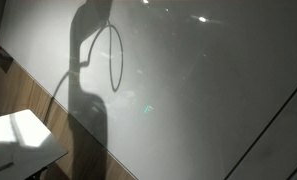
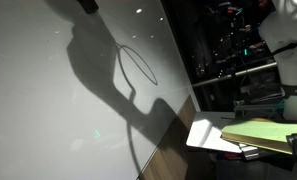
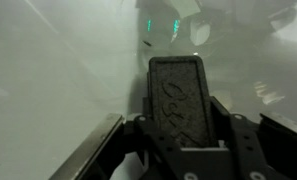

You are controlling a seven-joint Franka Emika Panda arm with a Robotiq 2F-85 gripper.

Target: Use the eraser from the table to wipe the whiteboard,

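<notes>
The gripper [image 3: 178, 120] is clamped on the eraser [image 3: 176, 88]. In the wrist view the dark block sits between the two jaws, and its far end sticks out toward the whiteboard [image 3: 58, 70]. So the eraser is not on the table [image 1: 23, 135]. It is up in the air, close to the board. I cannot tell if it touches the board yet.

In both exterior views a thin ring [image 1: 110, 57] of shadow lies on the board. The arm's big shadow [image 1: 88, 105] falls right beside it. I think the ring is not the thing to rub out.

The step now looks like the wiping itself. To do it well, the flat face of the eraser should lie flat on the board, not on a corner. The push should be soft but firm, so the block does not slip out of the jaws. The strokes should go slowly across any mark and a bit past its line on each side. The board is shiny and hard, so too much push could twist the eraser in the grip.
</notes>
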